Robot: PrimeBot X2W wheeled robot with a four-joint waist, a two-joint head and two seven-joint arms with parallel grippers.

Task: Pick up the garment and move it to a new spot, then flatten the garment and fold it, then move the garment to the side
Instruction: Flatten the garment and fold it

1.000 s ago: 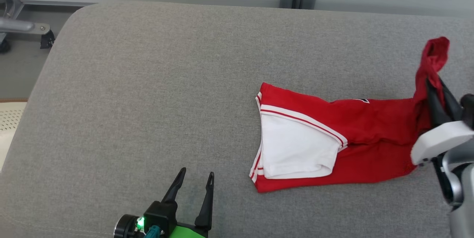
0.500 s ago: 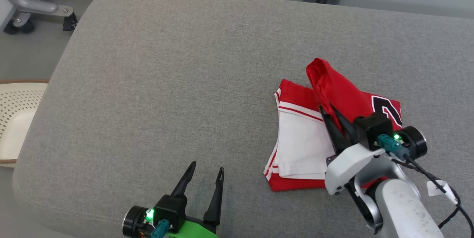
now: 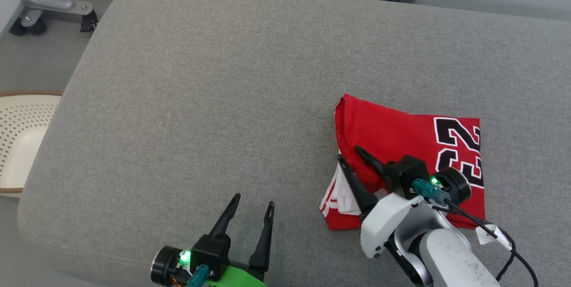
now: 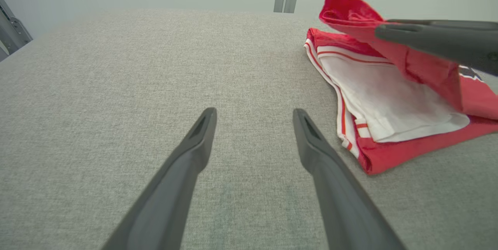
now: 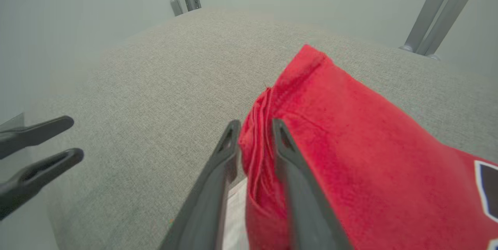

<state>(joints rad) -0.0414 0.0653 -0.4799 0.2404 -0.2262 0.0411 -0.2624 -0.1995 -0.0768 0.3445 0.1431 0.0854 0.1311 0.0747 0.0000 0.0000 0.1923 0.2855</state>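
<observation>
The fold looked nearly done: the shirt (image 3: 397,137) lay doubled on the right of the cushion (image 3: 200,77), its edge between the right gripper's (image 3: 349,153) fingers, gripped or not I could not tell, while the left gripper (image 3: 253,200) gaped empty, so next it needed to let go and lift off.

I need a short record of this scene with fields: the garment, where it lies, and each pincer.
Garment: red jersey, folded over, black number on top, white part showing at its near left corner
Surface: gray cushion
Right pincer: jaws parted, the fold's edge between the fingers
Left pincer: open, empty, apart from the jersey
Left of the cushion: pale perforated basket
</observation>
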